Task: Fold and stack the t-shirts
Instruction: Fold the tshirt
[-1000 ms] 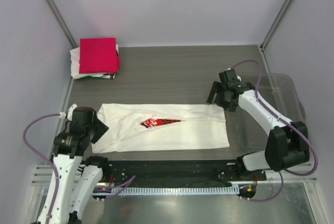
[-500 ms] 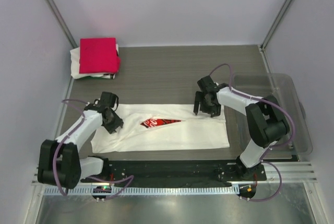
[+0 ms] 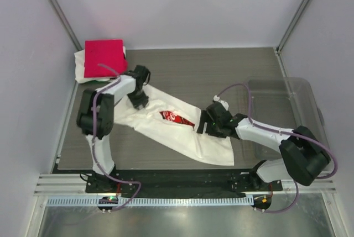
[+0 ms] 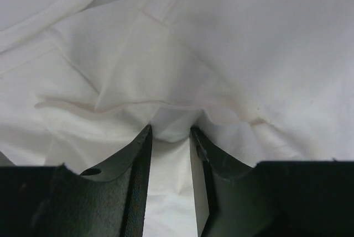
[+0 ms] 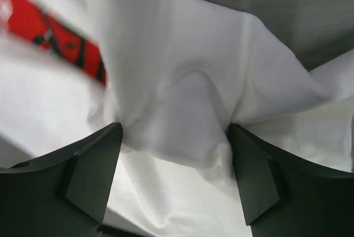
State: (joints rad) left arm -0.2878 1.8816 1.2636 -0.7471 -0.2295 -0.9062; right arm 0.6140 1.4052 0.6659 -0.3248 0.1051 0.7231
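White t-shirt (image 3: pixel 182 132) between both grippers.

shirt (image 3: pixel 177 129) mid-table, stack (image 3: pixel 102 60) far-left, tub (image 3: pixel 290 104) right

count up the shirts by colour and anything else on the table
white shirts: 2 (one with a red print, held by both grippers; one at the bottom of the stack)
crimson-pink shirts: 1, folded on top of the stack
clear plastic tubs: 1
total: 4
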